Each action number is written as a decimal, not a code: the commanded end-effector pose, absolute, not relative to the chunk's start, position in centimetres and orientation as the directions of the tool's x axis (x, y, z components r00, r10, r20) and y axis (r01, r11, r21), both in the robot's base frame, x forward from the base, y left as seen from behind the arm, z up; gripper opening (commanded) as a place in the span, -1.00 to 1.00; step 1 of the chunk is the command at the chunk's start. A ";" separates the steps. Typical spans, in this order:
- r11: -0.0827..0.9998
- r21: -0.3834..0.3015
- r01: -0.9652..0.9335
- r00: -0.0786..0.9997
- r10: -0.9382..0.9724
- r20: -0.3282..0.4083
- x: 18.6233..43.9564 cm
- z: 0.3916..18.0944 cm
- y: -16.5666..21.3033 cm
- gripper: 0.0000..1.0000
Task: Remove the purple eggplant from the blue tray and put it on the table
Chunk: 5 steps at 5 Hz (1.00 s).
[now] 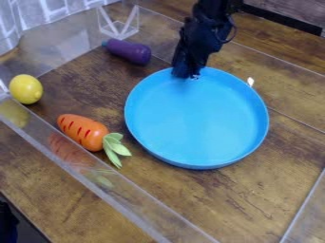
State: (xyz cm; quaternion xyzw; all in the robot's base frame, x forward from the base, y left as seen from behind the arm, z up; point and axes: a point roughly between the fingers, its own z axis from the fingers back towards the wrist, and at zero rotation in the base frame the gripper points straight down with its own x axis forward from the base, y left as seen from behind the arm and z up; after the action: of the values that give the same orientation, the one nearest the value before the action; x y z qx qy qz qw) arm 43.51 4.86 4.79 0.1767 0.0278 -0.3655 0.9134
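The purple eggplant (127, 51) lies on the table (76, 90) at the back, left of the blue tray (197, 119) and outside it. The tray's inside holds nothing. My black gripper (187, 72) hangs over the tray's far rim, pointing steeply down, its jaws closed on the rim. It stands to the right of the eggplant, apart from it.
A yellow lemon (25, 88) sits at the left edge. An orange carrot (86, 132) with green leaves lies front left of the tray. Clear acrylic walls (51, 38) run along the left and front sides of the table.
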 end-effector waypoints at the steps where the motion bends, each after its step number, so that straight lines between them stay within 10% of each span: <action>1: 0.640 0.378 0.669 0.716 -0.692 -0.096 44.6 9.2 3.8 -1.00; 5: 0.625 0.370 0.687 0.707 -0.693 -0.143 44.8 8.2 5.4 -1.00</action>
State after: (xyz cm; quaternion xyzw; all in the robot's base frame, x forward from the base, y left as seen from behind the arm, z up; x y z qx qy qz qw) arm 44.04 4.62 5.36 0.1832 0.0238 -0.3917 0.9014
